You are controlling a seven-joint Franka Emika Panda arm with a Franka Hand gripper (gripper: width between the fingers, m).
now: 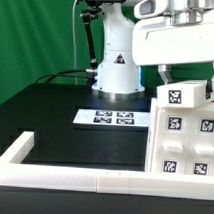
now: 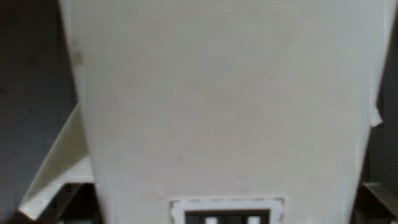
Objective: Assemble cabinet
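Note:
The cabinet point(image 1: 184, 133) is a white blocky box standing at the exterior view's right, with several black-and-white tags on its front and one on its raised top part. My gripper point(image 1: 189, 76) is directly above it, and its fingers straddle that top part. In the wrist view a broad white panel of the cabinet point(image 2: 222, 100) fills the picture, with a tag at its lower edge. The fingers point(image 2: 50, 203) sit tight against the panel's two sides, so the gripper looks shut on the cabinet. A thinner white panel slants off beside it.
The marker board point(image 1: 113, 118) lies flat on the black table before the robot's white base point(image 1: 116, 70). A long low white border rail point(image 1: 83, 177) runs along the front and turns up the exterior view's left. A green curtain hangs behind.

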